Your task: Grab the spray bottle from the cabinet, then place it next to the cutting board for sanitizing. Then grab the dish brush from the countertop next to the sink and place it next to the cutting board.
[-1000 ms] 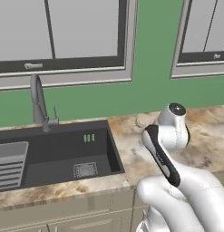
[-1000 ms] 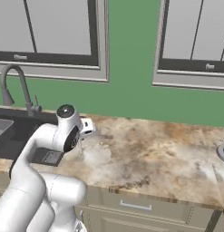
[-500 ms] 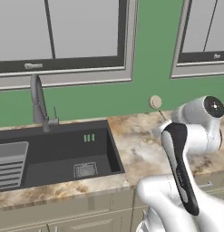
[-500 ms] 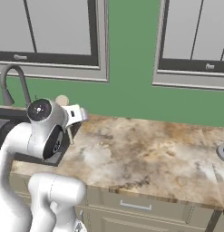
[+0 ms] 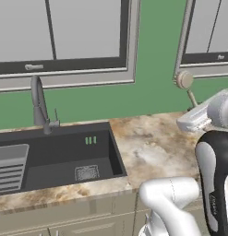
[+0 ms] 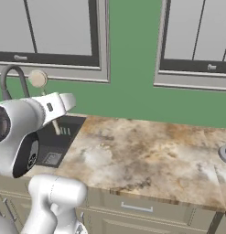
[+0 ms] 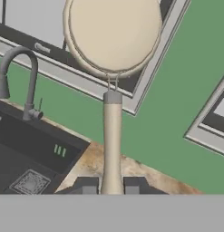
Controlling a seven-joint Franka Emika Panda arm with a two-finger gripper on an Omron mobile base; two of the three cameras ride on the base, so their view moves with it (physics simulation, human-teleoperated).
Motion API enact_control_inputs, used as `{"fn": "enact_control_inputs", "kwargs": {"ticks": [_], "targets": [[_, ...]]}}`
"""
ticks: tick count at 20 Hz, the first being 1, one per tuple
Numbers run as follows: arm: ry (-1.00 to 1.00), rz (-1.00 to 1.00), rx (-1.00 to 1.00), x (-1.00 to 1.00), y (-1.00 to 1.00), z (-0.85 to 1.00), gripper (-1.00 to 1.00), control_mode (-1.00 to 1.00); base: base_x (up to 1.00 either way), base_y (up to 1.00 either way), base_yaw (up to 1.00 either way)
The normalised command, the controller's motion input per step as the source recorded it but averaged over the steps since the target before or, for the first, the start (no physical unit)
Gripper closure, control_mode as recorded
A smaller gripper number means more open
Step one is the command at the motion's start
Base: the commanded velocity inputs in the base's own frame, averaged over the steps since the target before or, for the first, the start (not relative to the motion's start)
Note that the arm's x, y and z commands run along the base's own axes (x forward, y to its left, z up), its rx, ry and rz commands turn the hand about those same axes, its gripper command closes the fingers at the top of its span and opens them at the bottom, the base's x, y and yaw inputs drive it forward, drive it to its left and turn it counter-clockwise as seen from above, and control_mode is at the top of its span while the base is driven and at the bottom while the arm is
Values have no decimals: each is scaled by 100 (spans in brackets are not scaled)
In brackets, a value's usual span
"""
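Pinching the brush [image 7: 112, 136] by its handle, the gripper [image 7: 110, 185] holds it upright in the air above the countertop [image 6: 146, 151], right of the sink [image 5: 55, 156].

sink [image 5: 55, 159] left in countertop [image 5: 152, 143] | dish brush [image 7: 112, 90] above countertop

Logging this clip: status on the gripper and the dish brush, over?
Gripper shut on the dish brush, jaws on the handle's lower end. Brush lifted clear of the countertop, head up against the window. Sink off to the side. Nothing blocking.
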Motion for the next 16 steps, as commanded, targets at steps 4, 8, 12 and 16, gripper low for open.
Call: {"fn": "enact_control_inputs", "kwargs": {"ticks": [4, 8, 12, 16], "targets": [[-27, 0, 10, -99, 1, 19, 100, -100, 0, 0, 0], [0, 0, 0, 0, 0, 0, 100, 100, -100, 5, 0], [0, 0, 0, 0, 0, 0, 100, 100, -100, 56, 0], [0, 0, 0, 0, 0, 0, 100, 100, -90, 100, -7]]}}
